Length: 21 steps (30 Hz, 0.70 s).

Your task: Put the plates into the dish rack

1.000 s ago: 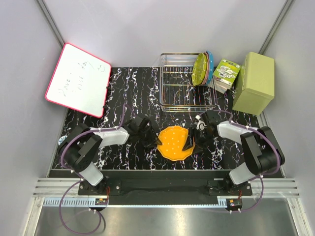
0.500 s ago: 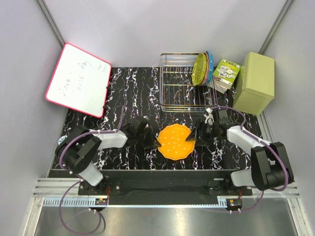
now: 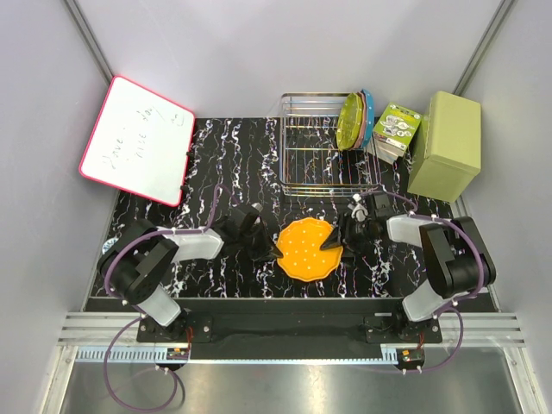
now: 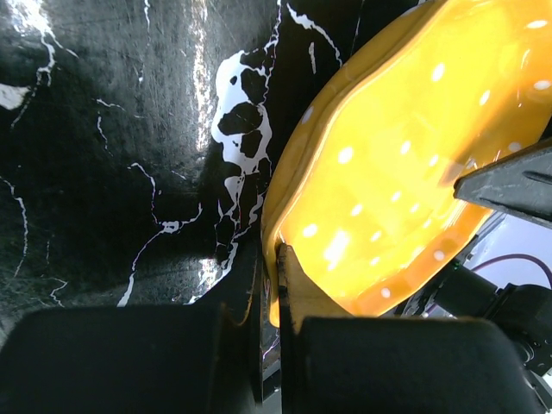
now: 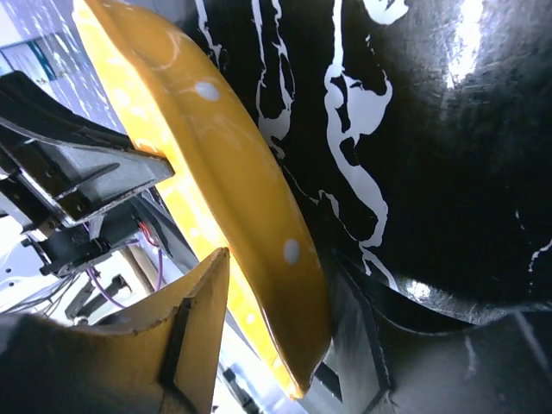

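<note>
An orange plate [image 3: 309,248] with white dots lies on the black marbled table between both arms. My left gripper [image 3: 272,251] is shut on its left rim; in the left wrist view the two fingers [image 4: 297,285] pinch the thin edge of the orange plate [image 4: 397,172]. My right gripper [image 3: 339,243] straddles the right rim. There the orange plate [image 5: 224,164] rests against the lower finger, with a gap to the other finger [image 5: 203,310]. The dish rack [image 3: 321,164] stands behind, with a lime green plate [image 3: 349,121] and a blue plate [image 3: 369,114] upright at its right end.
A pink-framed whiteboard [image 3: 138,140] leans at the back left. An olive-green box [image 3: 444,145] stands at the back right, with a small printed carton [image 3: 395,129] between it and the rack. Grey walls enclose the table on three sides.
My left gripper has closed on the plate's left rim. The right arm swung outward, then came back to the right rim with its jaws narrowing round it.
</note>
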Each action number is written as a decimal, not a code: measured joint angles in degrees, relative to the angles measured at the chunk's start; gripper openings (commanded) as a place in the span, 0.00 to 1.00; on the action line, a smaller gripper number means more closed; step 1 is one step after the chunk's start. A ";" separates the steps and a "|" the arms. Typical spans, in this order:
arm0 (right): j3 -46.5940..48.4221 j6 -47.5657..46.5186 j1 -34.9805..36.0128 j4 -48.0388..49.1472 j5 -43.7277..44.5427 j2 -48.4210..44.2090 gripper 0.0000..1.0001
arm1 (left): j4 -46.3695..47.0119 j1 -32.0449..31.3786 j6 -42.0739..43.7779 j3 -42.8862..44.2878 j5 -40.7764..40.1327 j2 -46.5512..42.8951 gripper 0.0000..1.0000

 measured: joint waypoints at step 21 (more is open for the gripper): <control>13.11 -7.91 1.66 -22.16 8.02 -26.12 0.00 | -22.53 7.85 34.97 18.32 -17.75 -10.05 0.99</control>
